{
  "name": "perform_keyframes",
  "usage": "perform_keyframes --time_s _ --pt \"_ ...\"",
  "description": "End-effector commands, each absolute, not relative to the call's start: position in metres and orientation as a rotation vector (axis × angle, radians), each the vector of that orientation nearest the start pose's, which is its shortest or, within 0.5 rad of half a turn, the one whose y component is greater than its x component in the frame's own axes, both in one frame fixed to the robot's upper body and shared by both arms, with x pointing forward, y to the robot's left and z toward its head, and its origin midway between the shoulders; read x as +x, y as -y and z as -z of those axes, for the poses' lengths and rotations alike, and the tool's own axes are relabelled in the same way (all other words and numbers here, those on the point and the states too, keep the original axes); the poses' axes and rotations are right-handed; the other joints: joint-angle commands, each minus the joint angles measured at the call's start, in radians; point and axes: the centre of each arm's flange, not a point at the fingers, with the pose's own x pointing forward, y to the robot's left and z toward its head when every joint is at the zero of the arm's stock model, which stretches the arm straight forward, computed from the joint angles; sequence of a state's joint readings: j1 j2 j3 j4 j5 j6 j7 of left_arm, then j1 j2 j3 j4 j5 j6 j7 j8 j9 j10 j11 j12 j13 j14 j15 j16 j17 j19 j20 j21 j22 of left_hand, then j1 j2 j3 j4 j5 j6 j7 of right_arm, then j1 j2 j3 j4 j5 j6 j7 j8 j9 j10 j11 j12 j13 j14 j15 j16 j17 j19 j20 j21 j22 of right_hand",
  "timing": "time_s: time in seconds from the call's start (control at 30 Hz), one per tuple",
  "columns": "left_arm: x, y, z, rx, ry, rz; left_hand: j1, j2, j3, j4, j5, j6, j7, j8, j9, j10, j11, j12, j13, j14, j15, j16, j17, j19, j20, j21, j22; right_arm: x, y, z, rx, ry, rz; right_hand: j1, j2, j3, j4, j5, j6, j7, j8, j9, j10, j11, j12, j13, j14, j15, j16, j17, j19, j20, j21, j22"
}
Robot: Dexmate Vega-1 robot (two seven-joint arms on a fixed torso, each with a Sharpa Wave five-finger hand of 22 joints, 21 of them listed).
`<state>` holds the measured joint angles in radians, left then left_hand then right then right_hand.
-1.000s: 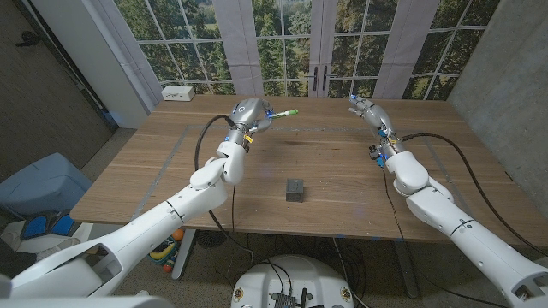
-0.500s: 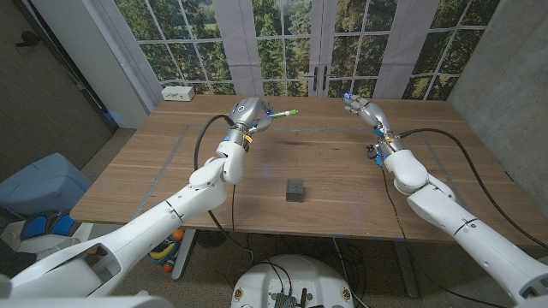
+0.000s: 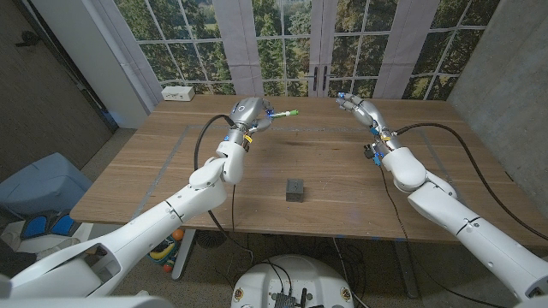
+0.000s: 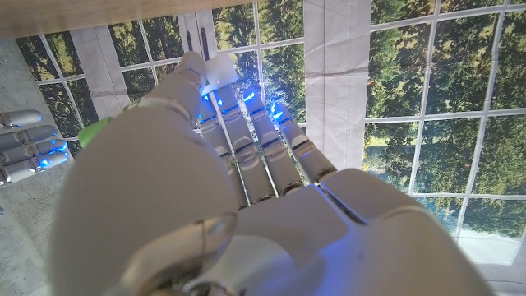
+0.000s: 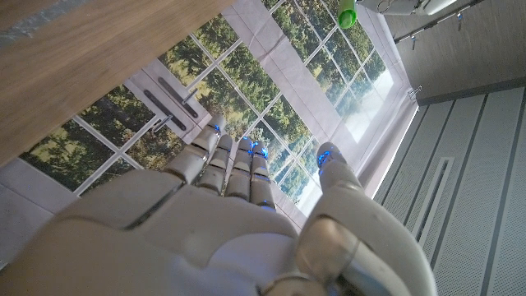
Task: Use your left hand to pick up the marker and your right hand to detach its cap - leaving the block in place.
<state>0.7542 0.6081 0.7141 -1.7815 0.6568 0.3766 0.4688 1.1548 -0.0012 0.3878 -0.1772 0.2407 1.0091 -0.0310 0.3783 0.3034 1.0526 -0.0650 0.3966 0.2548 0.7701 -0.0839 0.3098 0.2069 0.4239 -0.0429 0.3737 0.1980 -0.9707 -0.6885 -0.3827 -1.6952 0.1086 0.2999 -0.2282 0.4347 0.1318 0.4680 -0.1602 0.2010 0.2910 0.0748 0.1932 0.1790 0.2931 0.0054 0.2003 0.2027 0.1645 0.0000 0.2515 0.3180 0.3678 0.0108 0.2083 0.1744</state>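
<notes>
Block (image 3: 295,190) sits alone near the front middle of the worktop (image 3: 342,184), well apart from both hands, so it stays out of the exchange. Farther back, left hand (image 3: 249,113) is raised above the worktop and grips the marker (image 3: 280,114), held roughly level with its green cap (image 3: 293,112) pointing toward the right side; this presents the cap for pulling. Right hand (image 3: 358,109) hovers opposite, fingers spread, holding nothing, near the cap but apart from it. Cap looks not yet removed.
</notes>
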Motion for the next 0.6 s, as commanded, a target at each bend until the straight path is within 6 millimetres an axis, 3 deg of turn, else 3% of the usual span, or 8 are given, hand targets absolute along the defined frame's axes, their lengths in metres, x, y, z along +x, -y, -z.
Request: perform_keyframes --time_s 0.03,0.6 --pt "0.573 -0.155 -0.04 1.195 0.91 -0.393 0.06 0.071 -0.003 0.001 0.005 0.012 0.001 0.005 0.003 0.148 -0.139 0.003 0.023 0.011 -0.157 -0.006 0.003 0.005 -0.008 0.005 0.001 0.554 0.232 -0.021 -0.612 0.907 -0.141 0.017 -0.006 0.0 -0.007 0.01 0.004 -0.01 0.006 0.006 0.008 -0.006 0.006 0.001 0.011 -0.002 0.005 0.005 0.007 0.002 0.005 0.005" --pt "0.578 -0.16 -0.037 1.043 0.844 -0.28 0.062 0.068 -0.012 0.0 0.009 0.013 0.013 0.0 -0.002 0.158 -0.138 0.002 0.023 0.02 -0.157 -0.006 0.004 0.008 -0.011 0.008 0.001 0.544 0.218 -0.027 -0.74 0.916 -0.126 0.067 -0.029 0.002 -0.024 0.012 0.002 -0.003 0.007 0.007 0.009 0.003 0.005 0.002 0.039 0.006 0.013 -0.001 0.031 0.025 0.011 0.005"
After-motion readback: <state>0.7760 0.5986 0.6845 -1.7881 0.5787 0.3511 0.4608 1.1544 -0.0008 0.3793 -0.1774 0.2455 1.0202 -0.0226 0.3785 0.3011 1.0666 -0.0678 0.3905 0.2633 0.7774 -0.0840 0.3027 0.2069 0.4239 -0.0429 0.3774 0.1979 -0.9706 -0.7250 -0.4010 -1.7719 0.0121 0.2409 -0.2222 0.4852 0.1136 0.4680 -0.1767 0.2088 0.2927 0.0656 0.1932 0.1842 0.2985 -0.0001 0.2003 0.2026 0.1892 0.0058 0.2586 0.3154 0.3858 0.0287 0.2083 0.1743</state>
